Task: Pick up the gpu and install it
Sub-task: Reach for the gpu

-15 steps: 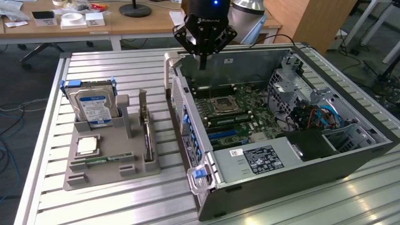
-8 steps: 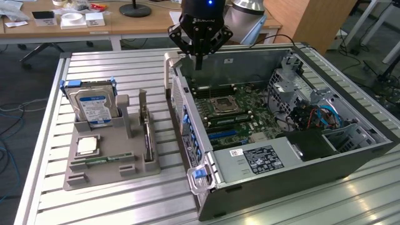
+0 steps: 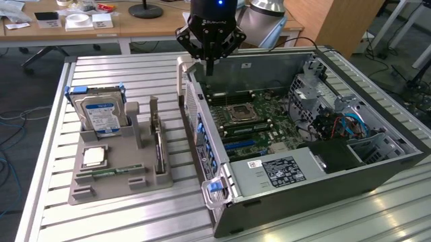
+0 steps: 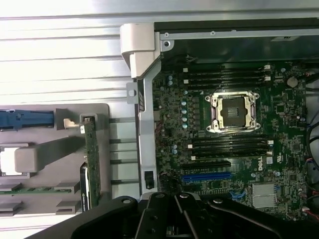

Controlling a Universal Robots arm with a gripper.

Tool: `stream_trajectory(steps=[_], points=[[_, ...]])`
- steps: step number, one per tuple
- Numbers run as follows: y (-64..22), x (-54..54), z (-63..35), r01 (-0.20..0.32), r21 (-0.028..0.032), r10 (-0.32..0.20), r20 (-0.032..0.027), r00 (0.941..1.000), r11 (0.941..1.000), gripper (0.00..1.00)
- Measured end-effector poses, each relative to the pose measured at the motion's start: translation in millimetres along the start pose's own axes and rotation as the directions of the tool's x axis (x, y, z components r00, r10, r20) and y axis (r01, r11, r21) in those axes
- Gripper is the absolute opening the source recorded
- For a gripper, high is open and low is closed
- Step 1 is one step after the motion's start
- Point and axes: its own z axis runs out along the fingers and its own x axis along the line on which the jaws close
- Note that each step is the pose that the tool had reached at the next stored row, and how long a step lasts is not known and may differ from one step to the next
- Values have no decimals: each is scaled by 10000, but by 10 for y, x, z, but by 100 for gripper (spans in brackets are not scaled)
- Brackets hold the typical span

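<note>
Gripper pinched fully together, holding nothing, hanging over the case's edge at 12 o'clock in the exterior view. Slatted metal table under everything. Open computer case from centre out to 4 o'clock, motherboard exposed. Grey holder tray at 8 o'clock. Hard drive upright at 9 o'clock. Thin gpu on edge in the tray, on the side nearest the case, well apart from the fingers

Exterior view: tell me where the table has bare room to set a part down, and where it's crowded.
Bare slats lie beyond the grey holder, up to the far edge, and along the near edge before holder and computer case. Only a narrow strip separates holder and case. The holder is crowded: hard drive, gpu.
</note>
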Motion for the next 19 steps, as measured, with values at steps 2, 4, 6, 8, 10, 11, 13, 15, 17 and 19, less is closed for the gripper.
stream_trajectory(steps=[2,4,6,8,10,11,13,15,17,19], points=[[-1,20,0,1,0,-1,0,10000,10000,11],[-3,36,-1,0,0,0,0,10000,10000,11],[-4,51,-1,1,0,-1,0,10000,10000,11],[-5,68,-2,1,0,-1,0,10000,10000,11],[-7,87,-2,1,0,-1,0,10000,10000,11],[-7,97,-3,1,0,-1,0,10000,10000,11],[-9,117,-3,0,0,0,0,10000,10000,11],[-10,136,-3,0,0,0,0,10000,10000,11],[-12,156,-4,0,1,0,0,10000,10000,11],[-13,176,-5,0,0,0,0,10000,10000,11]])
